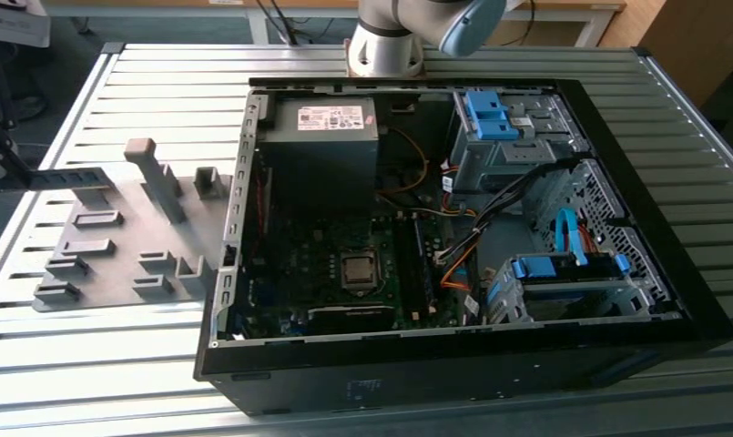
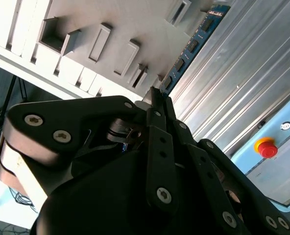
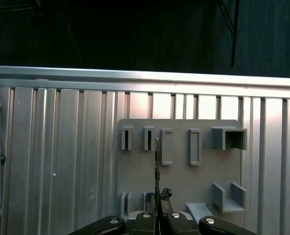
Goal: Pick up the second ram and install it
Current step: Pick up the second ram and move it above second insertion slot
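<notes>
The second ram (image 2: pixel 190 48) is a thin blue-green board with black chips, and my gripper (image 2: pixel 157 98) is shut on one end of it. In the exterior view the gripper (image 1: pixel 12 171) is at the far left, above the table's edge. From there the ram (image 1: pixel 68 173) juts level toward the grey holder plate (image 1: pixel 111 264). The first wrist view has the ram (image 3: pixel 157 166) edge-on, hanging over the holder plate (image 3: pixel 204 176) and clear of its slotted blocks, with the gripper (image 3: pixel 158 208) clamped around it. The open computer case (image 1: pixel 657 264) lies to the exterior view's right, with its motherboard (image 1: pixel 330 264) facing up.
The holder plate carries several grey blocks, one of them a tall post (image 1: pixel 159 177). Inside the case are a power supply (image 1: pixel 323 123), blue drive cages (image 1: pixel 566 273) and loose cables (image 1: pixel 457 255). A red stop button (image 2: pixel 266 147) sits beyond the slatted metal table (image 1: pixel 99 364).
</notes>
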Motion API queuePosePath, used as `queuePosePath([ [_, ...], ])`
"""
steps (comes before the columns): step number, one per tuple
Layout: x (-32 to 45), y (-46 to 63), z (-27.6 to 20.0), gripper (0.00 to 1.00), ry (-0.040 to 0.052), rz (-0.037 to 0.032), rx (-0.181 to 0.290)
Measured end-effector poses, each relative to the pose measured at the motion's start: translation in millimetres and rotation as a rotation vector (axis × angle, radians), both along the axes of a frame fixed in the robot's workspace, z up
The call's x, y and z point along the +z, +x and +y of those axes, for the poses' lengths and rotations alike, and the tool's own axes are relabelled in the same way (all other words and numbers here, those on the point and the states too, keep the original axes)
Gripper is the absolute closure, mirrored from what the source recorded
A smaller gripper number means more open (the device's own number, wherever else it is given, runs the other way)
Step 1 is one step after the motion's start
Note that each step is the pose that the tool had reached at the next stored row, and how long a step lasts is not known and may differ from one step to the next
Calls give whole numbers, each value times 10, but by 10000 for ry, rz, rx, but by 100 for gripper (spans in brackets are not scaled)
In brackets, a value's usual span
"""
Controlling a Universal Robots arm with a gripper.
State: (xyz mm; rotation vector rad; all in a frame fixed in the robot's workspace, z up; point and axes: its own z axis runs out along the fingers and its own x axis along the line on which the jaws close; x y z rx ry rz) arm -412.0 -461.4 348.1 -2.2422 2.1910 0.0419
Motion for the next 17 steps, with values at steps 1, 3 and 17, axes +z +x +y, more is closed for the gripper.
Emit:
queuePosePath([
  [1,10,0,0,86,0,0,0],
  [3,29,0,0,86,0,0,0],
  [17,128,0,0,86,0,1,0],
])
